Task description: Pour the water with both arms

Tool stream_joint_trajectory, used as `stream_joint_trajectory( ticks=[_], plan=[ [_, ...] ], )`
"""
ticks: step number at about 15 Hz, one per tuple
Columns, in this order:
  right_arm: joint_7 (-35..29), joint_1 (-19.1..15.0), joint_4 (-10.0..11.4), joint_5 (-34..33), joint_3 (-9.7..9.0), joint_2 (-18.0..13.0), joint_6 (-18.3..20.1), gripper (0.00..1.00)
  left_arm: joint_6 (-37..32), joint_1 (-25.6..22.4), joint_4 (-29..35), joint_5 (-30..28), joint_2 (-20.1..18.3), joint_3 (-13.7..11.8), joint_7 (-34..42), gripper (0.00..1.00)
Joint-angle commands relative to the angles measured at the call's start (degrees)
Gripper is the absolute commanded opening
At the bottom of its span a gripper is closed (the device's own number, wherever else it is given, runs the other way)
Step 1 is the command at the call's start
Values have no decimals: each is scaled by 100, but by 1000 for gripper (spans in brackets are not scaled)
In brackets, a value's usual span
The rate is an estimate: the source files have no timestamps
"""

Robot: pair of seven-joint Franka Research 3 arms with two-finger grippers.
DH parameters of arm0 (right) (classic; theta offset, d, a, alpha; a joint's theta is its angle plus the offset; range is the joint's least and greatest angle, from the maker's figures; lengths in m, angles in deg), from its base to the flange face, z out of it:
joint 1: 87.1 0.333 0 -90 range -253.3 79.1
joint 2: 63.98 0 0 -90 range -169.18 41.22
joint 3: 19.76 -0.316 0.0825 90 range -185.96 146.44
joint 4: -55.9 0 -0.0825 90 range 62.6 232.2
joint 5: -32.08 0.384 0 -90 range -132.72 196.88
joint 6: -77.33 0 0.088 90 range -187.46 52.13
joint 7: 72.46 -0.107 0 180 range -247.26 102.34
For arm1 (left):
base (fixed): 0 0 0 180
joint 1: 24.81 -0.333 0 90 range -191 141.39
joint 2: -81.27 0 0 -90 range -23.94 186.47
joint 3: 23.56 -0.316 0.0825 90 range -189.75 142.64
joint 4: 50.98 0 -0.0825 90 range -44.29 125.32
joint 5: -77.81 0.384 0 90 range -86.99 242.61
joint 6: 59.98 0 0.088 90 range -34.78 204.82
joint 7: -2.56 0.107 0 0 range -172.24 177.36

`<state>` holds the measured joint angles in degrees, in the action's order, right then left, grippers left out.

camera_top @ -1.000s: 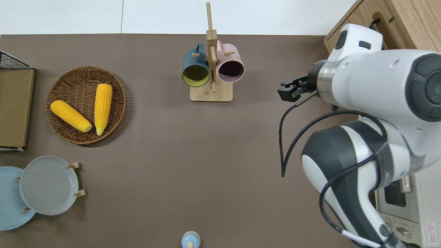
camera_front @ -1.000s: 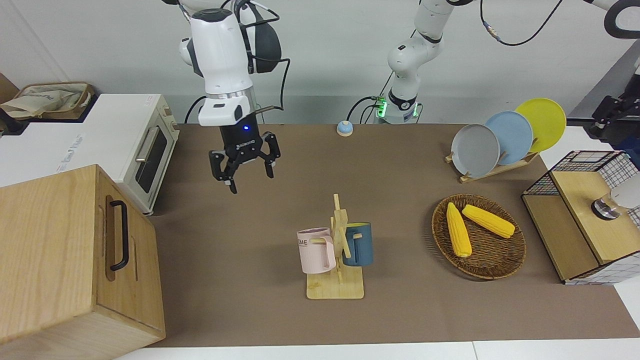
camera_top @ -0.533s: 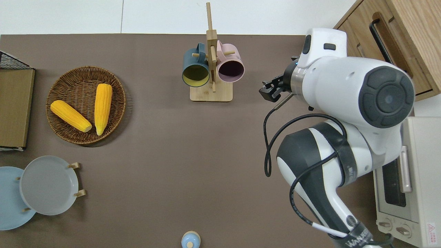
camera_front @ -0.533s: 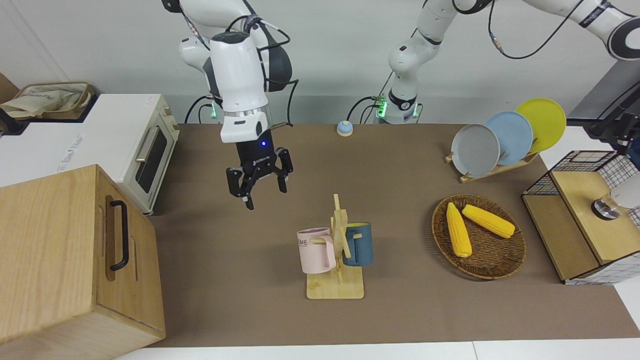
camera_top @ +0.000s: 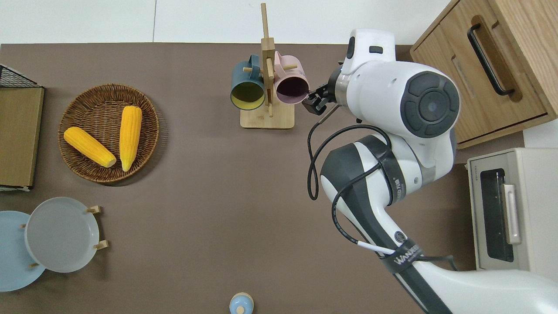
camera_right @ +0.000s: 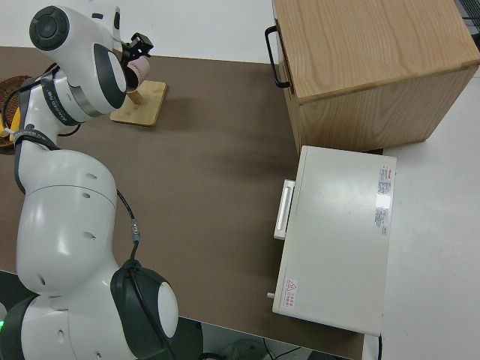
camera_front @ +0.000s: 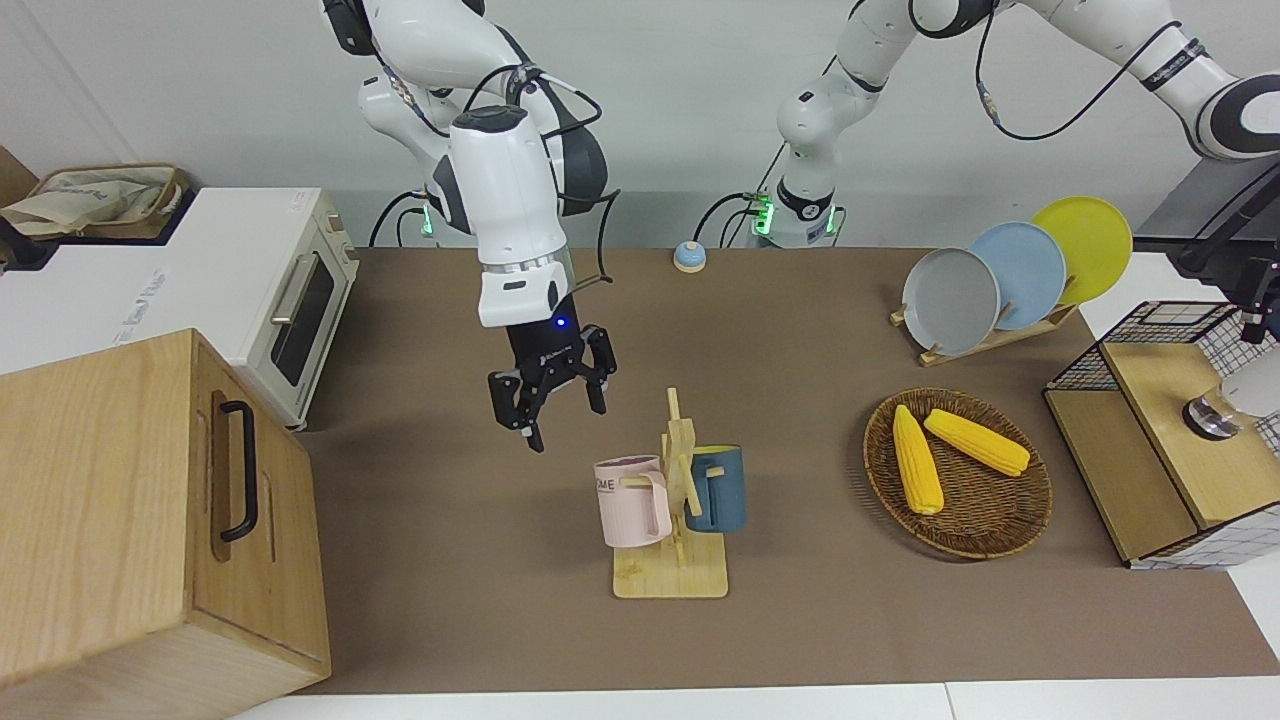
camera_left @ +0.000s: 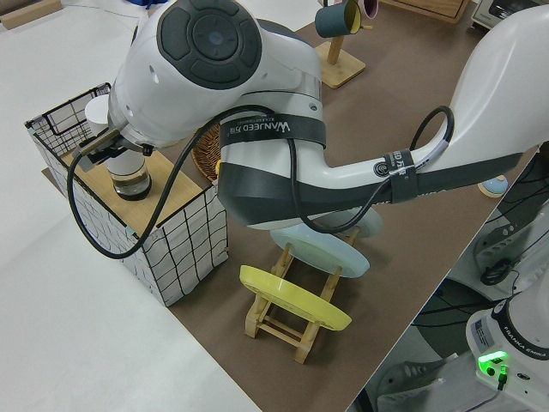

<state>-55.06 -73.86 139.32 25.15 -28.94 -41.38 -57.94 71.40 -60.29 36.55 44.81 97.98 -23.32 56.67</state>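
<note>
**Pink mug in reach as your right arm closes on the rack**

Pink and dark blue, the two mugs hang on a wooden rack [camera_front: 678, 480] that stands mid-table, farther from the robots than the table's middle. Your right gripper [camera_front: 553, 408] hangs in the air with its fingers spread wide and nothing between them, a small blue light lit on its body. From overhead, you see it just beside the pink mug [camera_top: 291, 85], on the side toward the right arm's end of the table, its tips close to the mug's rim; whether they touch cannot be told. The blue mug [camera_top: 247, 88] hangs on the rack's opposite side, toward the left arm's end.

Your left gripper [camera_left: 96, 151] is at the wire basket [camera_left: 178, 257] at its own end of the table, at a glass [camera_left: 129, 174] that stands on the wooden board there. You cannot tell from these views whether its fingers are apart or closed.

Elsewhere on the brown mat [camera_front: 800, 340]: a wicker tray [camera_top: 83, 165] with two corn cobs [camera_top: 129, 135], plates [camera_front: 950, 298] upright in a stand, a toaster oven [camera_front: 300, 300] and a wooden cabinet [camera_front: 120, 500] at the right arm's end.
</note>
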Motion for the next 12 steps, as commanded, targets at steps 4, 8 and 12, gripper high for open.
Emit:
stream_joint_trajectory(
  ticks=[4, 8, 12],
  plan=[
    [-150, 301, -677, -317, 179, 684, -78, 960, 932, 76, 500, -416, -63, 134, 65, 1000],
    [-167, 416, -660, -985, 171, 799, -254, 941, 1302, 129, 668, -628, -63, 240, 74, 1000],
    [-220, 434, -616, -1038, 189, 834, -271, 923, 1311, 129, 660, -628, -28, 240, 100, 1000]
  ],
)
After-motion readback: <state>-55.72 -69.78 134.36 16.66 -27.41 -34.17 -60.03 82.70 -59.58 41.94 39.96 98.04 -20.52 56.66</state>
